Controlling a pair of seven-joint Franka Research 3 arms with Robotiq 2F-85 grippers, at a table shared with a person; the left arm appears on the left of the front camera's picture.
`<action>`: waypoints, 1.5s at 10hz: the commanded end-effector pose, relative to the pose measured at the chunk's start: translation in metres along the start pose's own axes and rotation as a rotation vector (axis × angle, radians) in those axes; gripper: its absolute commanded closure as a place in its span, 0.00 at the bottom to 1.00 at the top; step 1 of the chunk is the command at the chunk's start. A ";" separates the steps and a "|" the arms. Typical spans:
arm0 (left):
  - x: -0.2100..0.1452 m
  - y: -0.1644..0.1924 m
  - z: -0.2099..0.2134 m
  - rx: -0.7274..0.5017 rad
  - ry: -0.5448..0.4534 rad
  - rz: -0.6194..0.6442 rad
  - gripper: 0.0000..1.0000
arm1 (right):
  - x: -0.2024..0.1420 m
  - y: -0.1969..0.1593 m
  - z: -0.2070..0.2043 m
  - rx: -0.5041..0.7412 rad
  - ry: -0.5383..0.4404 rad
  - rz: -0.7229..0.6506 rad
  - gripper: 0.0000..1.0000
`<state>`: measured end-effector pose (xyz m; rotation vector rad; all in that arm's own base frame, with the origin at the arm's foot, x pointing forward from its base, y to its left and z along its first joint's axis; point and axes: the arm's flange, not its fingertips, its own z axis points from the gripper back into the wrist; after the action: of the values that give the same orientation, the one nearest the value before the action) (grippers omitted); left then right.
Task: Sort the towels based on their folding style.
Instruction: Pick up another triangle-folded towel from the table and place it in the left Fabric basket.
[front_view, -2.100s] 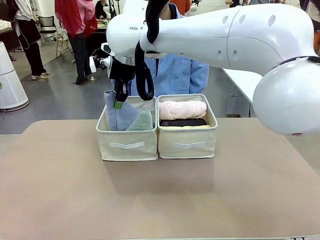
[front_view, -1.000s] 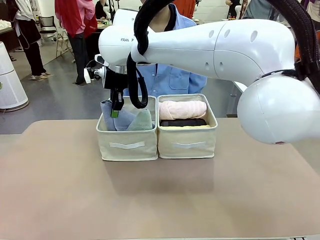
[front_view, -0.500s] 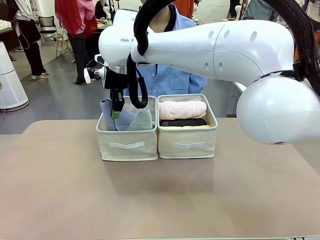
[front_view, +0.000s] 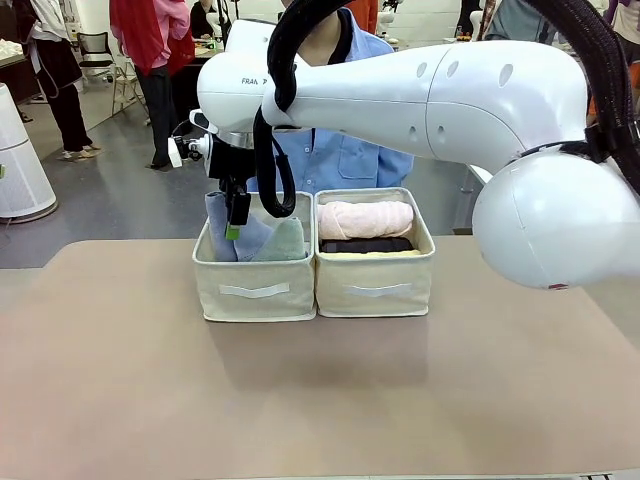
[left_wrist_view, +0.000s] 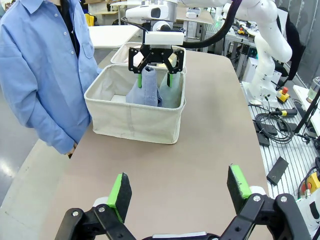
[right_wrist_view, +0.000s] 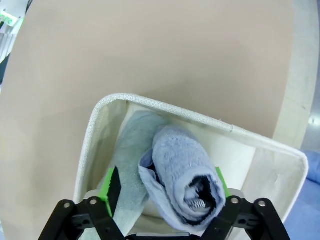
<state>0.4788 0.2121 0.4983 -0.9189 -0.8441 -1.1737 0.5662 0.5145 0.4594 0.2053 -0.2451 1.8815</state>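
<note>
My right tool (front_view: 235, 222) wide, straddling blue cone towel (front_view: 222, 226) in left bin (front_view: 255, 290); risk: pad snags terry on lift, toppling cone onto grey-green cone (front_view: 285, 241).

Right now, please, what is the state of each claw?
Left claw: open, holding nothing, above the table.
Right claw: open, fingers on either side of the blue towel in the left bin, no longer gripping it.
</note>
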 end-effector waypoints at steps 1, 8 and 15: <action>0.001 -0.001 0.001 0.009 0.005 0.001 0.00 | 0.006 -0.012 0.007 -0.023 0.023 0.010 0.00; 0.001 -0.001 0.001 0.009 0.005 0.001 0.00 | -0.003 -0.004 0.035 -0.083 0.019 0.002 0.00; 0.001 -0.001 0.001 0.009 0.005 0.001 0.00 | -0.002 0.015 0.061 -0.121 0.025 0.012 0.00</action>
<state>0.4788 0.2121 0.4983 -0.9188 -0.8441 -1.1736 0.5623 0.5011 0.5223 0.1464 -0.3446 1.8714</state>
